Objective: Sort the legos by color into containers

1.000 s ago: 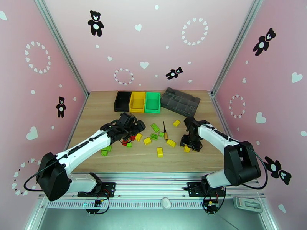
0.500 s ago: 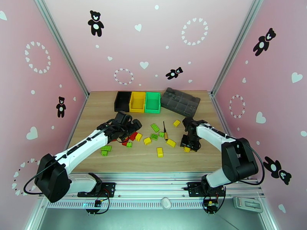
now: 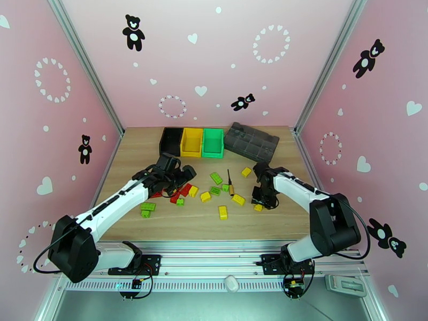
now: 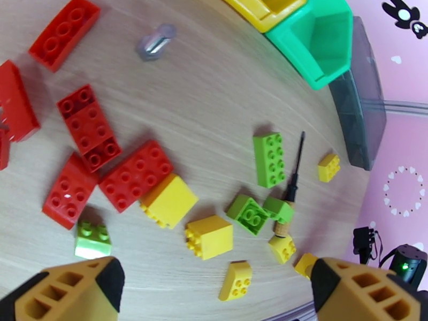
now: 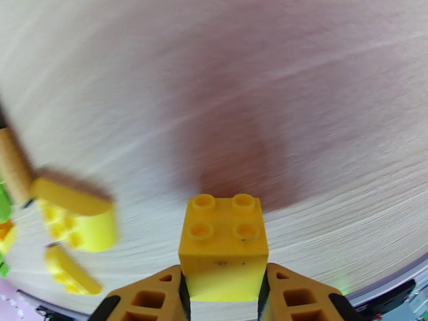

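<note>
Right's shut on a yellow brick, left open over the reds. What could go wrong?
The right gripper pinches the yellow 2x2 brick by its end only; it could pivot or slip before reaching the yellow bin.
Under the open left gripper, the red bricks lie touching, a yellow brick against one; a grab might catch two, or the wrong colour.

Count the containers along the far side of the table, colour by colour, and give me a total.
Black open-top plastic bin: 1
Yellow open-top plastic bin: 1
Green open-top plastic bin: 1
Dark grey compartmented plastic tray: 1
Total: 4
</note>
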`<move>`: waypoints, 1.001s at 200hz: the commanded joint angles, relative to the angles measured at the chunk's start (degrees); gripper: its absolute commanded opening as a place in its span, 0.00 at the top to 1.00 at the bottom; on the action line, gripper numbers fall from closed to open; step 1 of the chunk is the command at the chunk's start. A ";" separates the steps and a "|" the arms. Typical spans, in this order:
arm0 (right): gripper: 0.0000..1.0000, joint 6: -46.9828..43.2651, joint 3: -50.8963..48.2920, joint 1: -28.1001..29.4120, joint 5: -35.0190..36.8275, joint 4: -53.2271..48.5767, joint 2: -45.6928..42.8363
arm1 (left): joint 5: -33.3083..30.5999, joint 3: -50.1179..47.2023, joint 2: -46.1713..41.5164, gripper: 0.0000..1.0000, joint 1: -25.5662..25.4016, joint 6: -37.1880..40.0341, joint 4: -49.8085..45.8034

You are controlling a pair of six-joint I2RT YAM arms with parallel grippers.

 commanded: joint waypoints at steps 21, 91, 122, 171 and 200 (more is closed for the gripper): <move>0.69 4.70 8.55 3.10 -7.04 6.51 1.87 | 9.15 10.50 10.76 0.03 0.69 3.45 1.21; 0.71 9.45 33.10 6.78 -13.06 13.18 23.01 | 21.52 19.58 24.75 0.06 6.15 -6.82 16.62; 0.71 10.84 44.80 6.84 -14.70 13.83 31.93 | 25.35 20.59 28.45 0.07 10.18 -15.15 26.50; 0.71 15.04 61.14 6.68 -16.39 15.59 44.48 | 26.21 26.48 32.48 0.08 12.37 -16.77 26.03; 0.66 17.19 71.55 6.48 -17.40 15.87 51.48 | 26.38 27.04 32.57 0.08 12.83 -17.01 25.72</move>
